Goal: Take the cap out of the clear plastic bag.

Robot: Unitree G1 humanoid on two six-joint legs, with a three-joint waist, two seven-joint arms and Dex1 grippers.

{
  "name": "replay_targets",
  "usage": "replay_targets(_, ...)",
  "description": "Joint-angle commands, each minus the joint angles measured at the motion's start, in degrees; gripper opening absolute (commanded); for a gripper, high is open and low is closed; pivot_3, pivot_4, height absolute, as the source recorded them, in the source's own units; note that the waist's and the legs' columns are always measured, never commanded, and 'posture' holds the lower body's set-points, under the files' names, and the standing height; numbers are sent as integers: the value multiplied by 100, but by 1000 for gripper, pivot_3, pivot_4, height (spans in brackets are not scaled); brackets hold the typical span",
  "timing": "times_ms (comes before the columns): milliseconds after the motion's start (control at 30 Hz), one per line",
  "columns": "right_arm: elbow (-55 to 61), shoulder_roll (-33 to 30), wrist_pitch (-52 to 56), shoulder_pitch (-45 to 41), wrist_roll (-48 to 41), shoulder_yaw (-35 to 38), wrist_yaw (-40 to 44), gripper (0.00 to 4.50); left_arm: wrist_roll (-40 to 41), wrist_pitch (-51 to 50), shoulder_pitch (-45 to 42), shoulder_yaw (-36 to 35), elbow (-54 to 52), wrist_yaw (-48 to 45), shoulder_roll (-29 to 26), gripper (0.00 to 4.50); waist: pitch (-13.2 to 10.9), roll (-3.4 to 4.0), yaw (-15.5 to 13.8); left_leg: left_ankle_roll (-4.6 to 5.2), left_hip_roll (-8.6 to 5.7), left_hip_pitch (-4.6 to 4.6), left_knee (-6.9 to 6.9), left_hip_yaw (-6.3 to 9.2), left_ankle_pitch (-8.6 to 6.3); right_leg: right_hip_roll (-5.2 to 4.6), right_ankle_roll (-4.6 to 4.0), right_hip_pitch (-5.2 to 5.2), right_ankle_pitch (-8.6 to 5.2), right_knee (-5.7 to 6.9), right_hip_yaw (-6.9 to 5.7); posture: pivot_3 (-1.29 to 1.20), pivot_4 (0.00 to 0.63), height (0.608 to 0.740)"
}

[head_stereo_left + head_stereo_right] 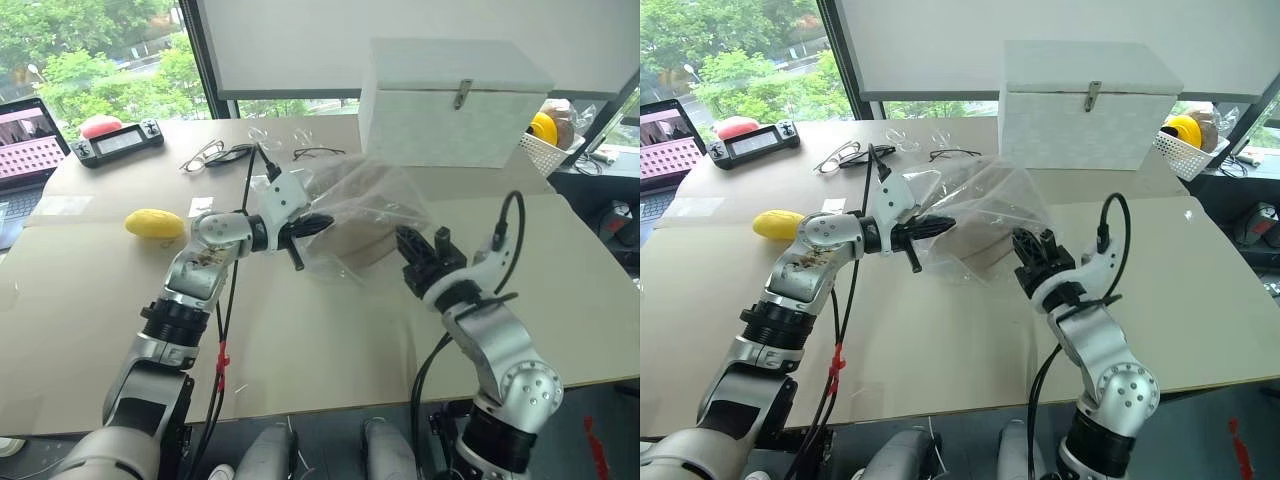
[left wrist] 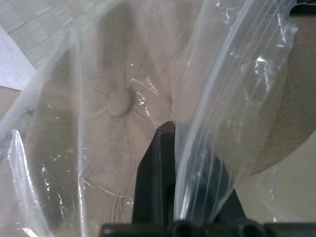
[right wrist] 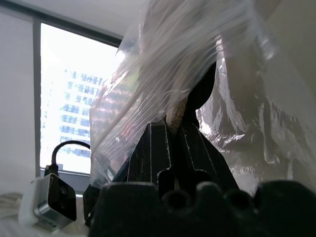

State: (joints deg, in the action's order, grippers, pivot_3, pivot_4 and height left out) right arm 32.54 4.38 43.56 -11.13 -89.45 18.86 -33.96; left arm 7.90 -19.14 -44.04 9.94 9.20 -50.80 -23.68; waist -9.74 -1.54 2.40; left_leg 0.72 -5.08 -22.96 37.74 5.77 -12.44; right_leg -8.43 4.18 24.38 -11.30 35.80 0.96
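We find the right gripper [image 1: 418, 250] nearest us, its two black fingers pressed together on the near right edge of the large clear crinkly plastic bag [image 1: 375, 205], the edge of the tan cap caught between them in the right wrist view. The left gripper [image 1: 308, 228] is likewise closed, pinching the bag's left edge, so the bag hangs stretched between both grippers above the tan table [image 1: 330, 330]. The soft beige-tan fabric cap [image 2: 116, 103] sits inside the bag; we see its crown button through the film in the left wrist view. Further left lies a yellow oval object [image 1: 154, 224]. Beyond are spectacles [image 1: 215, 155], a black handheld controller [image 1: 118, 141], and a white box with a metal latch [image 1: 450, 105].
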Motion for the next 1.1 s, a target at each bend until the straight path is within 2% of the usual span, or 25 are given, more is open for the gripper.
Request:
replay_targets(33, 664, 1, -108, 584, -409, -782, 125, 26, -1, 99, -31, -50, -101, 2, -37, 0, 0, 0, 17, 4, 0, 1, 0, -2, -2, 1, 0, -2, 0, 0, -1, 0, 150, 740)
replay_targets(200, 1047, -323, -547, 1108, -927, -1105, 119, 26, -3, 123, -21, -58, -107, 5, -58, 0, 0, 0, 10, 5, 5, 11, 1, -9, -2, 1, 11, -9, -9, -14, 4, 0, 150, 740)
replay_targets(367, 1450, -1020, -1164, 1357, -1861, -728, 278, 26, -10, 179, -24, -62, -70, -3, -79, 0, 0, 0, -9, 5, 6, 11, 3, -7, -2, 0, 35, -16, -23, -22, 4, 0, 150, 740)
replay_targets(500, 1625, -1874, -1333, 1581, -2327, -278, 701, 26, 1, 190, -11, -64, -74, -7, -85, 0, 0, -1, -19, 6, 5, 9, 3, -7, -3, 0, 28, -16, -19, -26, 5, 0, 150, 740)
replay_targets(700, 2102, -3381, -825, 2627, -2345, 381, 2370, 26, 9, 229, -11, -64, -51, -7, -72, 0, -1, -1, -57, 14, 4, 7, 3, -9, -7, 1, 34, -30, -23, -48, 0, 0, 150, 740)
replay_targets(767, 2330, -3797, -486, 3233, -1999, 589, 3152, 26, 5, 253, -20, -68, -24, 2, -65, 0, 0, -1, -88, 17, 6, 7, 3, -11, -9, 1, 34, -33, -23, -53, 0, 0, 150, 740)
replay_targets(933, 2669, -4301, -212, 4545, -962, 1259, 5144, 26, 22, 218, 28, -75, -102, 28, -52, 0, 0, -3, -168, 22, 8, 3, 8, -13, -12, 1, 41, -40, -27, -66, -4, 0, 150, 740)
replay_targets(1100, 2746, -4725, -477, 5009, -174, 1753, 7355, 26, 26, 192, 48, -79, -136, 34, -52, 0, 0, -4, -176, 25, 15, 11, 13, -18, -14, 0, 60, -60, -33, -77, 0, 0, 150, 740)
